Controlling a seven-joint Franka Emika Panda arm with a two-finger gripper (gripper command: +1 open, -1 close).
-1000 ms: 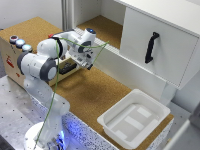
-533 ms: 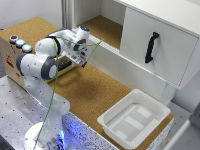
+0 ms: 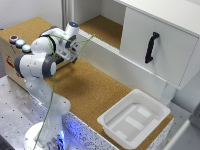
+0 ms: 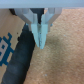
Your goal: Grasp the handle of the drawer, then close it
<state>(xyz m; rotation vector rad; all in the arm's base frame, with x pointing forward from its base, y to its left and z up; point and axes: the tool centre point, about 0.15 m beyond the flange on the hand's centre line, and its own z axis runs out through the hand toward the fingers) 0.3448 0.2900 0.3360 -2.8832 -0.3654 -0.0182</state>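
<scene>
The brown box with round buttons stands at the exterior view's left. Its drawer shows only as a dark strip under my hand; my wrist hides its front there. My gripper hangs right at that drawer front. The wrist view shows the black handle as a blurred dark bar lying on the brown front. The gripper has its fingertips pressed together just beside the bar's end, with nothing visible between them.
A white cabinet with a black vertical handle stands at the exterior view's right, with a low white wall in front of it. A white plastic tray sits near the cork table's front corner. A green cable loops over the arm.
My gripper has moved toward the exterior view's left, closer to the brown box. The visible part of the drawer has grown shorter.
</scene>
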